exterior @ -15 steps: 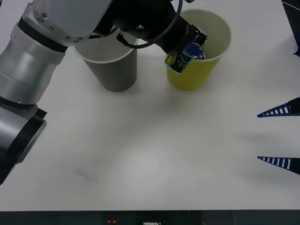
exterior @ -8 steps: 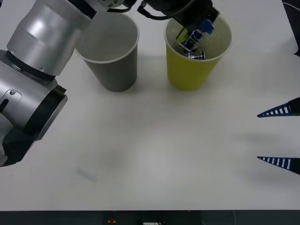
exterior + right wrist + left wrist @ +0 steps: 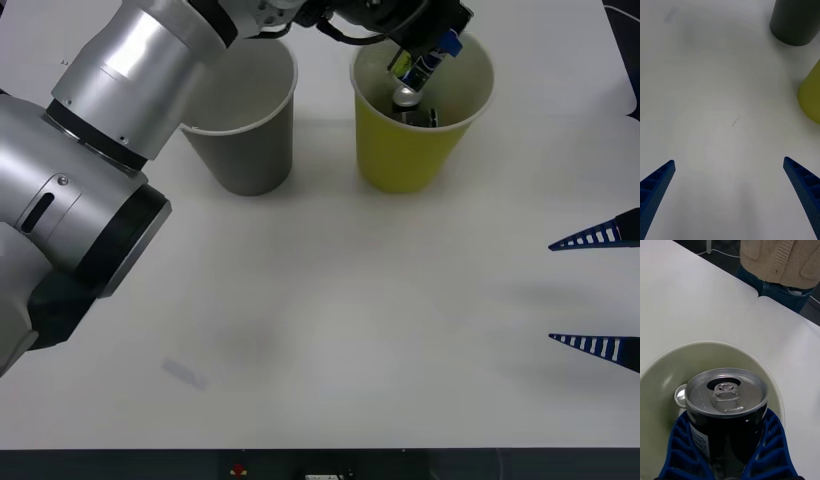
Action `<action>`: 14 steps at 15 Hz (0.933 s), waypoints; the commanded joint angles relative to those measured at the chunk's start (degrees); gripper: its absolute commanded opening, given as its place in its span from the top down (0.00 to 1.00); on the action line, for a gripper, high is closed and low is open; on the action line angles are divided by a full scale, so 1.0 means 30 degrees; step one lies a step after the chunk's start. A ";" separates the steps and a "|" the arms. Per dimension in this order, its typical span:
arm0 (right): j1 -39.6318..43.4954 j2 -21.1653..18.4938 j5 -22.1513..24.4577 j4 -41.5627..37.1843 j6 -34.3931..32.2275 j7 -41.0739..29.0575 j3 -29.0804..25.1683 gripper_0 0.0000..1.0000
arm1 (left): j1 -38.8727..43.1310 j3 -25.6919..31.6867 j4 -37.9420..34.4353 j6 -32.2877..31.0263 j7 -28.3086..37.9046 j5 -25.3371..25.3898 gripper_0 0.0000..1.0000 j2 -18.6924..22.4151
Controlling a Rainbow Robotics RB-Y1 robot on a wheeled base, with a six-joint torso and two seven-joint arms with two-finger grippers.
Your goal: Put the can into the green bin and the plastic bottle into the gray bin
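Note:
My left gripper [image 3: 412,75] hangs in the mouth of the green bin [image 3: 400,160], shut on the can [image 3: 414,66]. In the left wrist view the can [image 3: 727,390] shows dark sides and a silver top with a pull tab, and the blue fingers [image 3: 681,435] clasp both its sides above the bin's round rim [image 3: 752,356]. A small silver round thing [image 3: 680,395] lies deeper inside the bin. The gray bin [image 3: 250,150] stands just left of the green one. The plastic bottle is out of view. My right gripper [image 3: 600,290] rests open at the table's right edge.
The white table [image 3: 330,330] stretches wide in front of the two bins. My left arm [image 3: 130,90] reaches across the gray bin from the left. The right wrist view shows the gray bin [image 3: 795,22] and the green bin [image 3: 810,97] beyond my open right gripper [image 3: 730,198].
My left gripper has carried the can sideways from the near rim of the green bin farther into its mouth. The right arm has not moved.

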 commanded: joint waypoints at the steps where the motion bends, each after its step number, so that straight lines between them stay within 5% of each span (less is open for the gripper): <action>1: 0.0000 0.0000 0.0000 0.0001 0.0000 -0.0001 0.0000 0.00 | 0.0000 -0.0030 0.0037 0.0033 -0.0090 -0.0314 1.00 -0.0180; 2: 0.0000 0.0000 0.0000 0.0001 0.0000 -0.0001 0.0000 0.00 | 0.0000 -0.0001 0.0037 0.0033 -0.0324 -0.0402 1.00 -0.0180; 3: 0.0000 0.0000 0.0000 0.0001 0.0000 -0.0001 0.0000 0.00 | 0.0030 -0.0001 0.0008 0.0033 -0.0588 -0.0461 0.86 -0.0180; 4: 0.0000 0.0000 0.0000 0.0001 0.0000 -0.0001 0.0000 0.00 | 0.0000 -0.0001 0.0008 0.0063 -0.0588 -0.0548 0.26 -0.0209; 6: 0.0000 0.0000 0.0000 0.0001 0.0000 -0.0001 0.0000 0.00 | 0.0030 -0.0030 0.0037 0.0033 -0.0617 -0.0695 0.00 -0.0209; 11: 0.0000 0.0000 0.0000 0.0001 0.0000 -0.0001 0.0000 0.00 | 0.0147 0.0058 -0.0051 0.0033 -0.2170 -0.0431 0.00 -0.0121; 14: 0.0000 0.0000 0.0000 0.0001 0.0000 -0.0001 0.0000 0.00 | 0.1524 0.1054 -0.2424 -0.1695 -0.3283 0.0155 0.00 0.0699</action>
